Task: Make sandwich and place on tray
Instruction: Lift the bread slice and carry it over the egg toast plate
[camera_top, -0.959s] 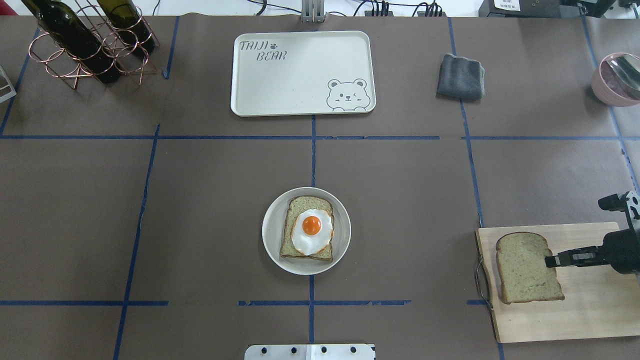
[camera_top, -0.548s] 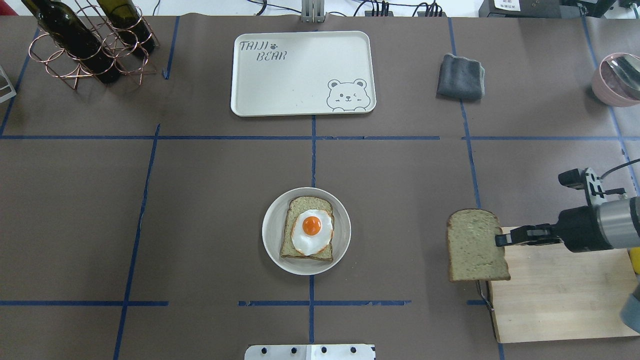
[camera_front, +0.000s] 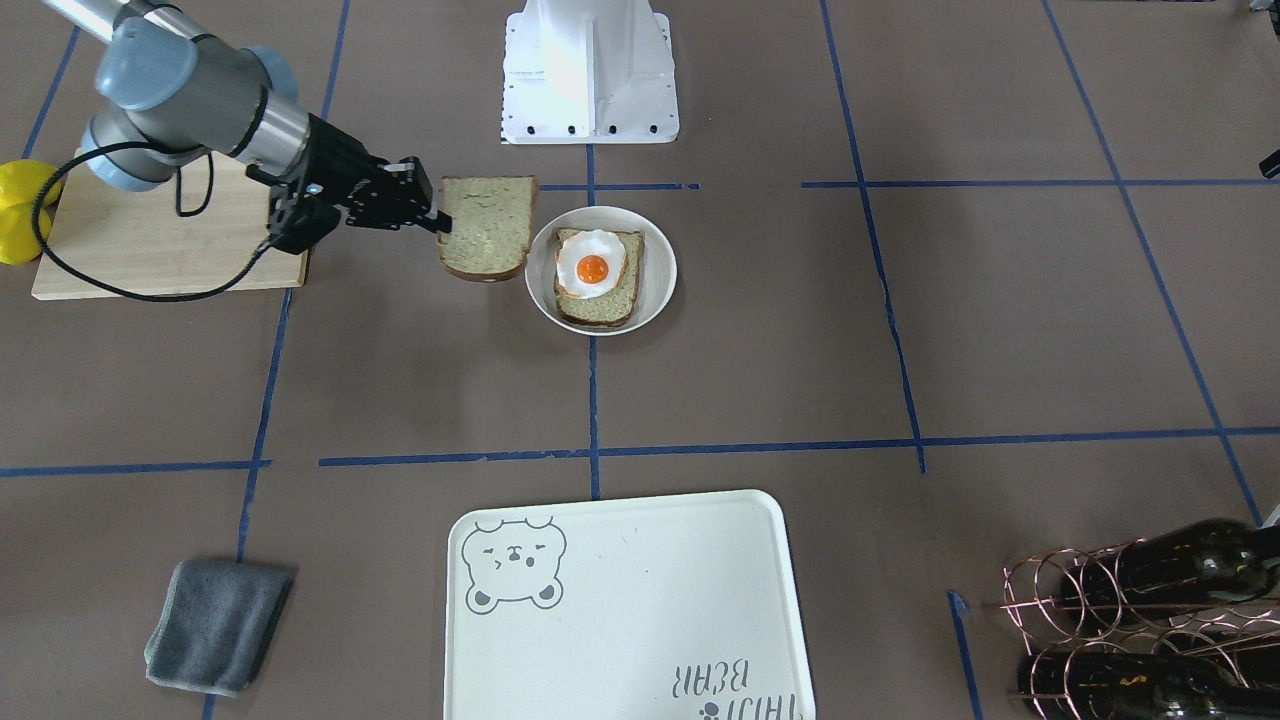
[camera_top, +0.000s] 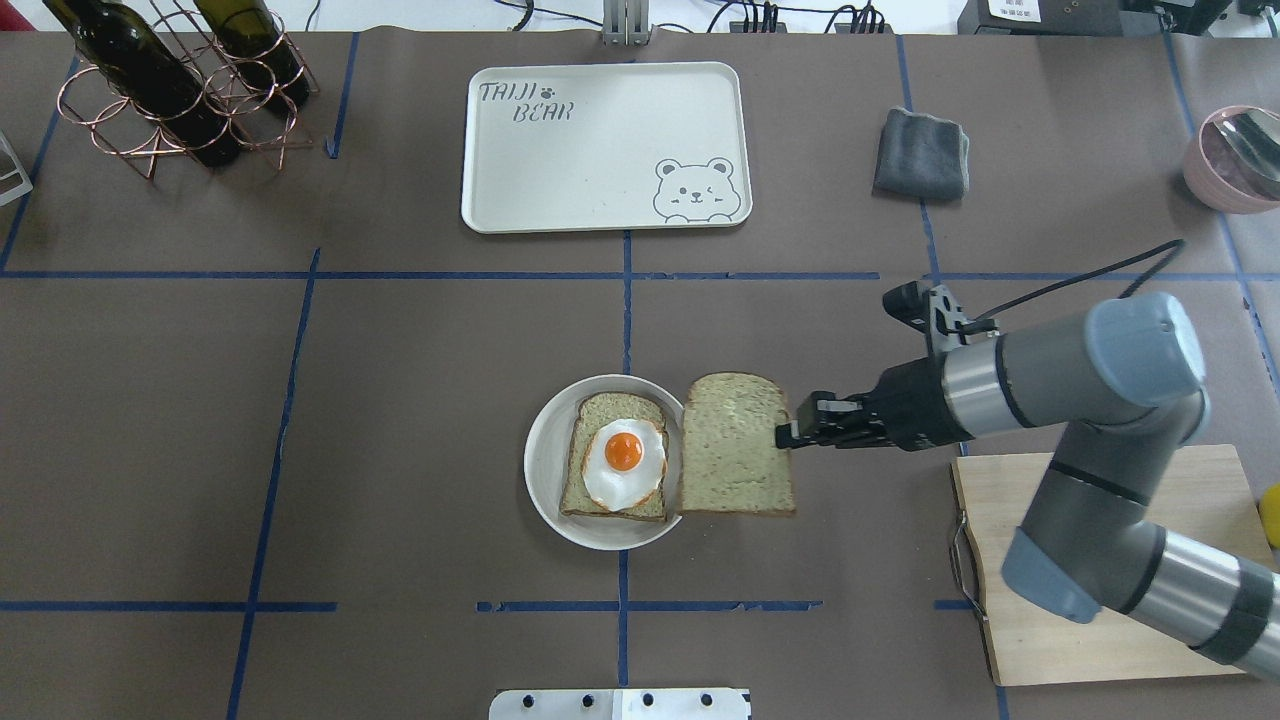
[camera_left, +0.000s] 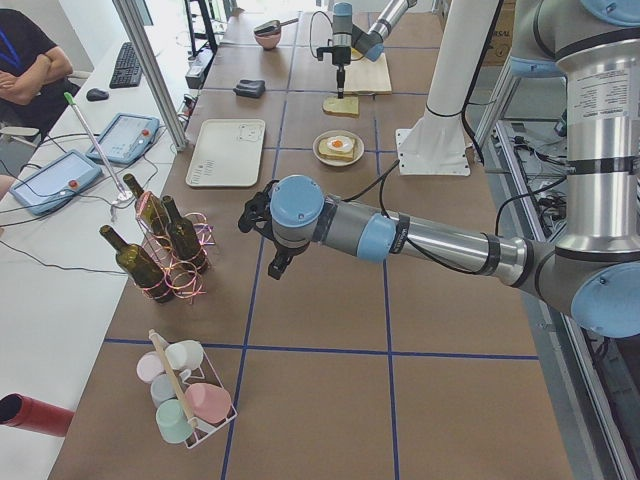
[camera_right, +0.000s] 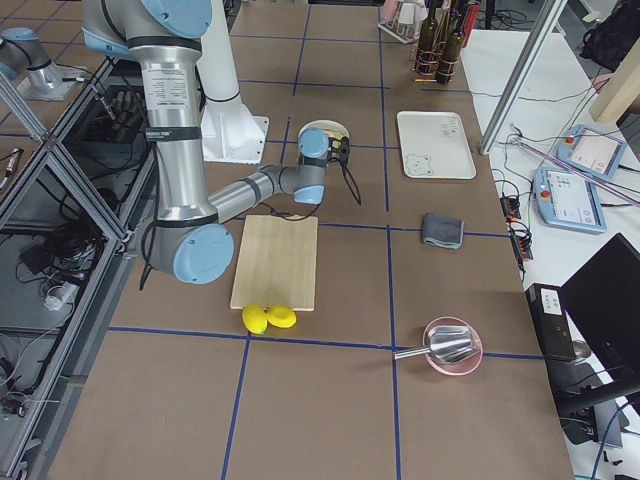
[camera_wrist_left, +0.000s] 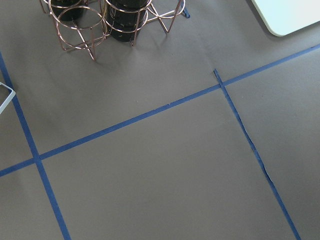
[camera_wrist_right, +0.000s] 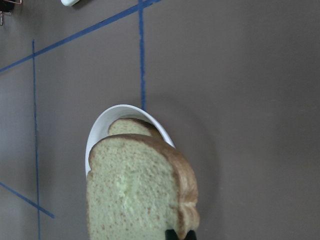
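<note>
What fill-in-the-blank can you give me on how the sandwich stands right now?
1. The right gripper is shut on the second bread slice, which hangs to the robot's ____ of the dish.
2. The fried egg rests on the lower bread slice, its ____ yolk uncovered.
3. The tray has ____ on it so far.

Missing words: right; orange; nothing.

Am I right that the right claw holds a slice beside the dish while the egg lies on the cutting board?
No: the overhead view shows the egg on the lower slice in the dish; the right claw holds the top slice beside it.
</note>
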